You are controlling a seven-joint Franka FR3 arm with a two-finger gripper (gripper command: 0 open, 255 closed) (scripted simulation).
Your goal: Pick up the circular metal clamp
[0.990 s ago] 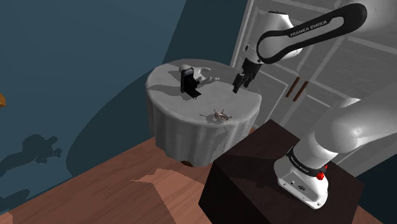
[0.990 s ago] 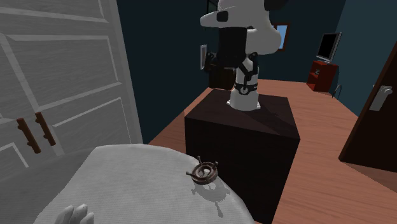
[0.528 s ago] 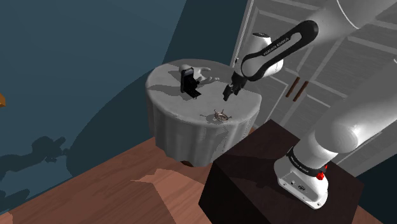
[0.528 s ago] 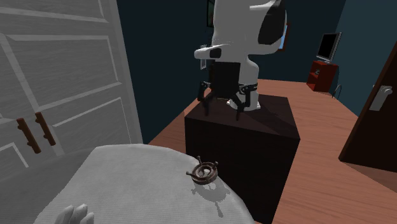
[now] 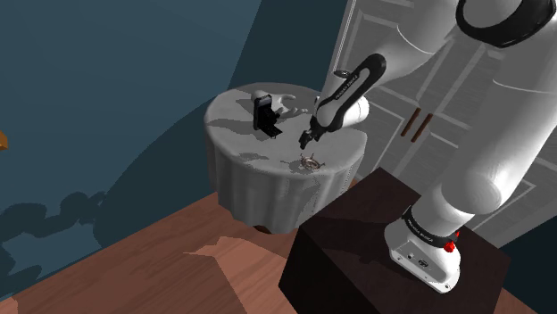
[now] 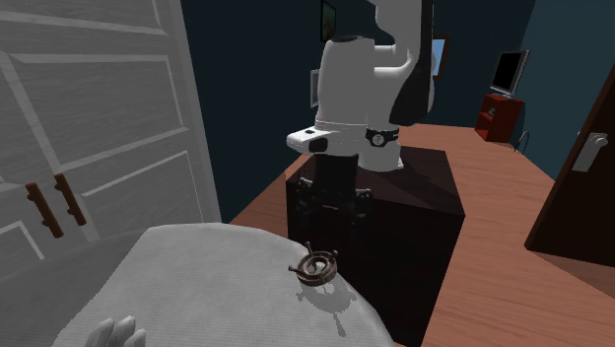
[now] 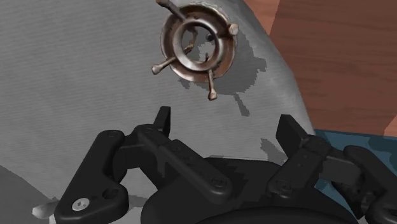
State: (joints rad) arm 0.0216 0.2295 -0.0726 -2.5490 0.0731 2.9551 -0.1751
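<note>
One white arm point(image 5: 482, 134) rises from one dark box stand point(image 5: 357, 241) and bends down over one round table point(image 5: 259, 178) draped in a pale grey cloth. In the shoulder view the stand sits at 4 o'clock from the table. Behind them is a white panelled door front point(image 5: 428, 89) with two brown handles point(image 5: 406, 122) side by side. The lettering on the dark band at the arm's base is too small to read.

On the tabletop, one black upright object point(image 5: 265, 116) stands at about 10 o'clock from the circular clamp point(image 5: 311, 161), well apart from it. One white curved piece point(image 5: 286, 103) lies just beside it.

The one black gripper point(image 5: 306, 141) hangs near the clamp, at 11 o'clock from it in the shoulder view and at 12 o'clock in the second exterior view. Its two fingers stand spread apart around nothing, and the clamp lies ahead of them, untouched.

The clamp is a single brownish metal ring with four pins sticking outward. It lies flat on the cloth near the table's rim, at 5 o'clock on the tabletop in the shoulder view.
</note>
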